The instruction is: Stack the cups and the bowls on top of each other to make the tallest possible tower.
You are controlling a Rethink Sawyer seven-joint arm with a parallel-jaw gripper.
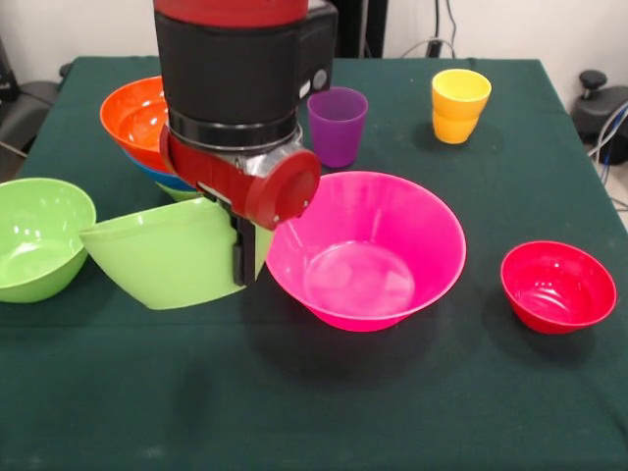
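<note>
fingers grasping tilted lime green bowl by rim; beside pink bowl

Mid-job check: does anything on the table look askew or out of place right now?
Yes. The lime green bowl at the tool is tipped slightly, its opening still facing mostly up, beside the upright pink bowl. The other bowls and cups sit upright.
</note>
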